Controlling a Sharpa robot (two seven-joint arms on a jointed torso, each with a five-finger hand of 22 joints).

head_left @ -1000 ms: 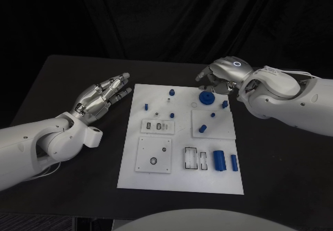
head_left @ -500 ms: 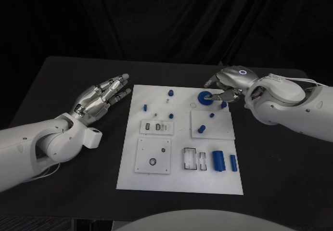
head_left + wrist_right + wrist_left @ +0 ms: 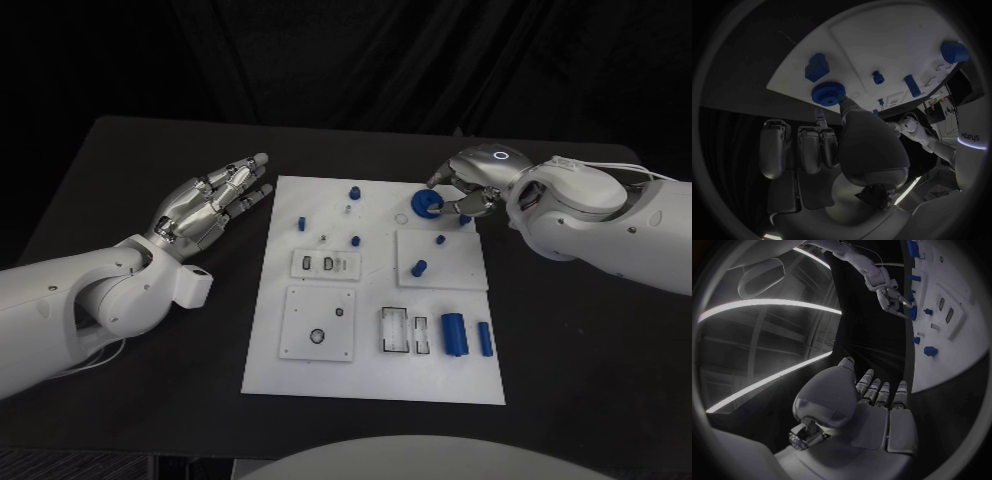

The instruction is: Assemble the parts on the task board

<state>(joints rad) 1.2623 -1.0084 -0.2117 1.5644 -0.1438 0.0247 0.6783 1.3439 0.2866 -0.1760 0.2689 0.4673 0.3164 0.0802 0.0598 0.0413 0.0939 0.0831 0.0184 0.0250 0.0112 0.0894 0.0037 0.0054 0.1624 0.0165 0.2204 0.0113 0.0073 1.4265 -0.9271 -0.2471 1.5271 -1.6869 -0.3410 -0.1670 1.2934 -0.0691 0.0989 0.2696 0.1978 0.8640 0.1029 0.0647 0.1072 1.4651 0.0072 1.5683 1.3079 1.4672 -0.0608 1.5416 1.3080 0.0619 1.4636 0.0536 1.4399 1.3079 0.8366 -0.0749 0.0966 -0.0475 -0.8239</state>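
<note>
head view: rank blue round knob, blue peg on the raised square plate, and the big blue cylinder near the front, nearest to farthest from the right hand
1. Blue round knob: at the board's far right corner, right at the right hand's fingertips.
2. Blue peg: on the raised square plate, mid-board, right side.
3. Big blue cylinder: near the board's front edge, right side, farthest.

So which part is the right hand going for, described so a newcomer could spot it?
On the white task board, look to the far edge near the right hand. There lies a round blue knob with a ridged rim, touched by that hand's fingertips. It is wider and rounder than the small blue pegs nearby.
</note>
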